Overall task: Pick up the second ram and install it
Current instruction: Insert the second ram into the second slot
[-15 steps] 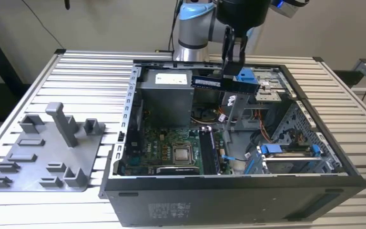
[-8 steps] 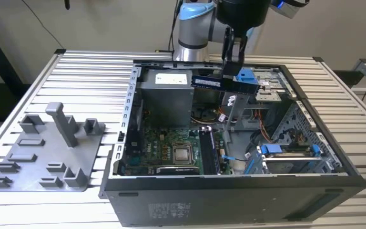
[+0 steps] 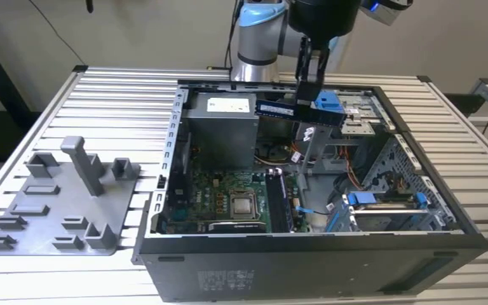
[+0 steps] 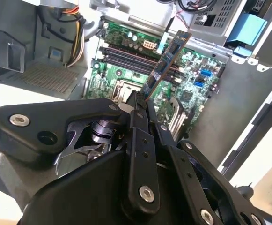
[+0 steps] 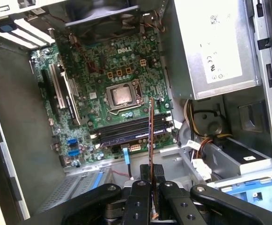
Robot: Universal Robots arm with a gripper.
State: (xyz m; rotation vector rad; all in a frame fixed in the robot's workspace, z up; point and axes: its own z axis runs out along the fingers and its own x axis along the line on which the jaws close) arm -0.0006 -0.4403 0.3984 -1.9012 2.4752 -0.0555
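End effector (image 3: 307, 96) is clamped on the second ram (image 3: 276, 110); you have the stick held in the air above the open computer case (image 3: 312, 267), well clear of the motherboard (image 5: 93, 84). In the first wrist view its thin edge crosses the dark memory slots (image 5: 126, 132). Your grey tray (image 3: 49, 213) sits on the counter (image 3: 117, 82), at the exterior view's left

You have the slim dark blue memory stick (image 3: 276, 110) clamped in the black gripper's (image 3: 306, 100) fingers (image 3: 306, 70) above the open black computer case (image 3: 312, 267). The grey plastic tray (image 3: 58, 222) sits on the slatted desk (image 3: 125, 82) at the exterior view's left.
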